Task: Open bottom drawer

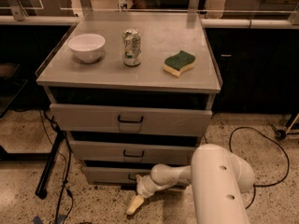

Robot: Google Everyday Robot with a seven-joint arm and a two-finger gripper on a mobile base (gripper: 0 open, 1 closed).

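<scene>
The grey metal bottom drawer, the narrowest front of the three, sits at six o'clock of the grey steel cabinet, just above the speckled floor. It looks shut or nearly so. My gripper hangs low in front of it, at about six o'clock from the drawer's small black pull handle, with a finger seemingly touching it. My gripper is spread wide. My bulky white arm reaches in from four o'clock.

I judge the drawer stiff and rigid sheet metal, fairly light, sliding straight on runners. The handle is the only place to take hold: thin, hard and probably slick, so I should hook it squarely and pull straight towards six o'clock.
</scene>
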